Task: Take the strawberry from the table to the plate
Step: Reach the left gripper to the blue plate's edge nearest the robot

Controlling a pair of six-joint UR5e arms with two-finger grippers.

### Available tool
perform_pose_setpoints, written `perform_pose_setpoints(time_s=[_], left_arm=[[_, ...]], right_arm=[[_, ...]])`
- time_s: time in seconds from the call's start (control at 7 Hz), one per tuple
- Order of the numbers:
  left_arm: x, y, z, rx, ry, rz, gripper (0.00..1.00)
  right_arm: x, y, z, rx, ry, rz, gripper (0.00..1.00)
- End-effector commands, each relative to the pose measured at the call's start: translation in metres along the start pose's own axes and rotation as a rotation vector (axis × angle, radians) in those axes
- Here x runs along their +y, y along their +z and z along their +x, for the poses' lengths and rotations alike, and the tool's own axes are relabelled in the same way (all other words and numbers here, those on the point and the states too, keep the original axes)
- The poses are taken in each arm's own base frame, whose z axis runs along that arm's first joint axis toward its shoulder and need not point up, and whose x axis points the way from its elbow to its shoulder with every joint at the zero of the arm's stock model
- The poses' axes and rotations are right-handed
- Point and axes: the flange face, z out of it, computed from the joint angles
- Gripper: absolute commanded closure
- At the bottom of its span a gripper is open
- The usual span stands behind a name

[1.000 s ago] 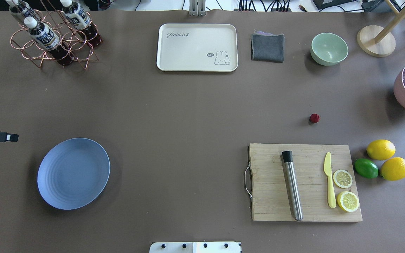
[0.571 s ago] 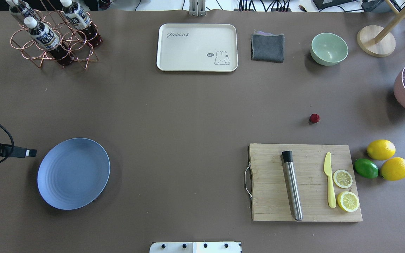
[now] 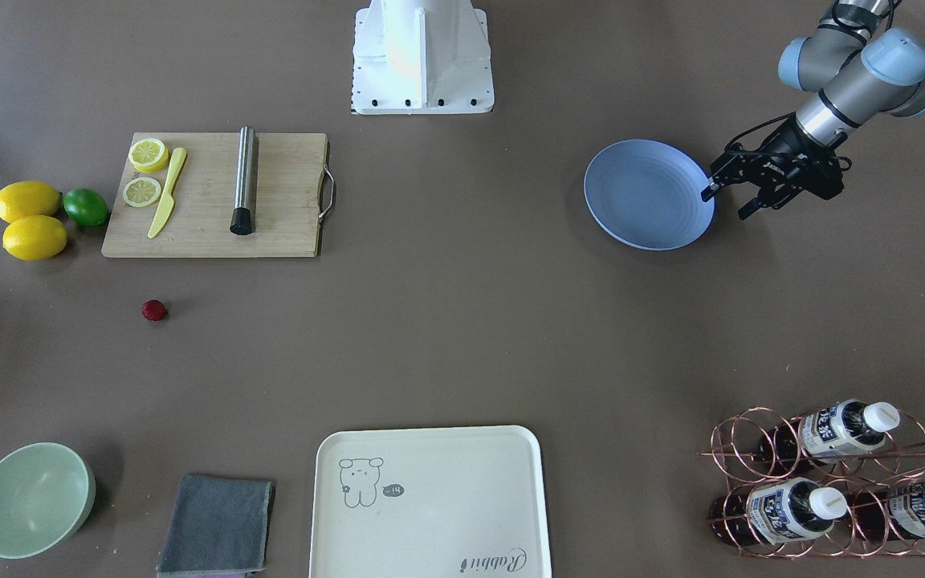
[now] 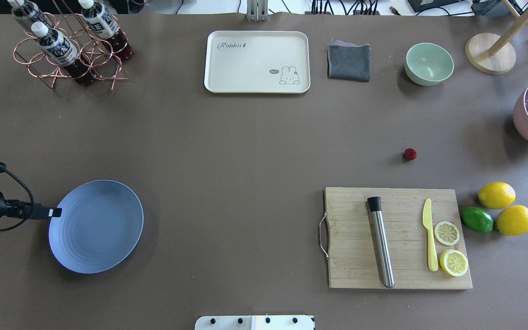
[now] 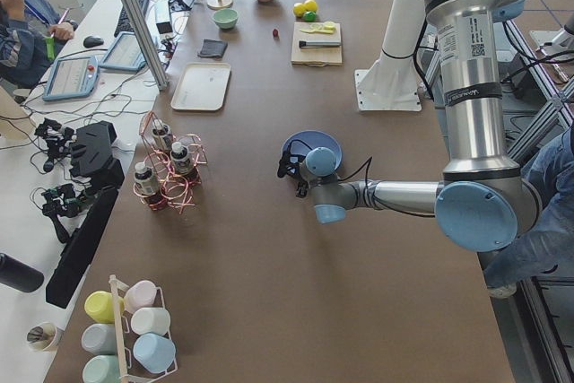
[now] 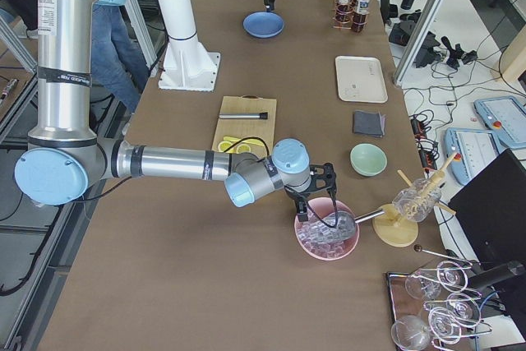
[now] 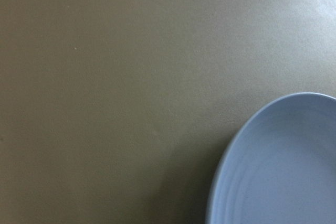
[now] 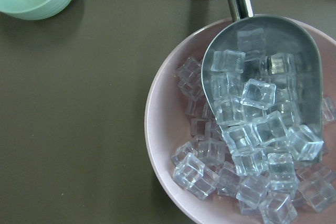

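Observation:
The strawberry (image 4: 409, 154) (image 3: 154, 310) is a tiny dark-red berry lying on the bare table (image 4: 245, 151), just beyond the cutting board on my right side. The light-blue plate (image 4: 96, 226) (image 3: 647, 194) (image 7: 278, 171) sits on my left and holds nothing. My left gripper (image 3: 726, 203) hovers at the plate's outer rim, open and holding nothing; one fingertip (image 4: 55, 212) shows in the overhead view. My right gripper (image 6: 316, 203) shows in the exterior right view, above a pink bowl; whether it is open or shut I cannot tell.
A wooden cutting board (image 4: 397, 238) carries a steel muddler, a yellow knife and two lemon slices. Two lemons and a lime (image 4: 477, 219) lie beside it. A pink bowl of ice with a scoop (image 8: 252, 129), green bowl (image 4: 429, 63), grey cloth, cream tray (image 4: 257, 62) and bottle rack (image 4: 69, 43) stand farther back.
My left gripper has moved in from the table's left edge toward the plate and now reaches its rim. The strawberry and the plate have not moved.

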Motion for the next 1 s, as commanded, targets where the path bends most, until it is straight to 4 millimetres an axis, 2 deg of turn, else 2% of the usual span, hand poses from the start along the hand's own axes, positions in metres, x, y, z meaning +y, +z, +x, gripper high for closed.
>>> perform_pose_setpoints(time_s=[0.0,0.57,0.86], left_arm=[[0.0051,0.0041,0.0048,0.014,0.014,-0.011,0.56],[0.0051,0.0059,0.006,0.015,0.018,-0.012,0.57],[0.0055,0.0086,0.0075,0.01,0.021,-0.002,0.71]], right_arm=[[0.0004,-0.0002,0.0006,0.0,0.001,0.0,0.0],[0.0011,0.0017,0.0019,0.001,0.003,-0.004,0.01],[0.0014,0.0022,0.0023,0.0,0.005,-0.006,0.0]])
